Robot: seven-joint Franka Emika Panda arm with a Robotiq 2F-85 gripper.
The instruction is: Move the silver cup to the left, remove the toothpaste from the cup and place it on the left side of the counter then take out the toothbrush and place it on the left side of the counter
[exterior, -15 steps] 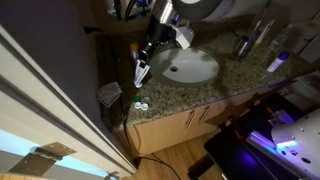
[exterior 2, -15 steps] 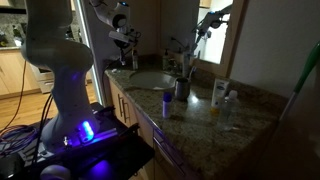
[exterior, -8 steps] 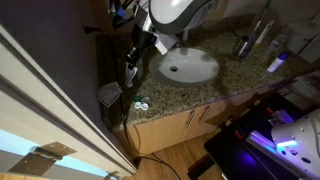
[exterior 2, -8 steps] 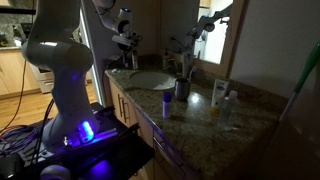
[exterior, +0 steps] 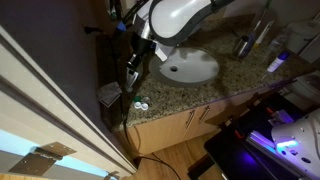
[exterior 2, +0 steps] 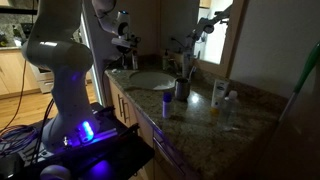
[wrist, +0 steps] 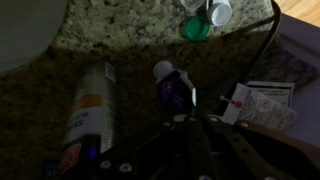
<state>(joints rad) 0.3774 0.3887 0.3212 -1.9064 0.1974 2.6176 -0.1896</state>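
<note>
In the wrist view a round can with an orange band stands upright on the dark speckled counter [wrist: 120, 35]. My gripper [wrist: 193, 120] has its jaws close together on a small dark blue tube with a white cap. In an exterior view the gripper [exterior: 131, 68] hangs low over the counter's left end, left of the sink. The silver cup [exterior: 241, 46] stands right of the sink, far from the gripper. It also shows in an exterior view [exterior 2: 181, 89].
The white oval sink [exterior: 207, 76] lies right of the gripper. Green and white round caps [wrist: 196, 28] and a white paper packet [wrist: 262, 100] lie near the counter's front left edge. A white-and-blue container [exterior 2: 167, 101] and bottles [exterior 2: 219, 93] stand right of the cup.
The arm has swung left from the sink's edge to the counter's left end and lowered a little, with the small dark blue tube still in its jaws.
</note>
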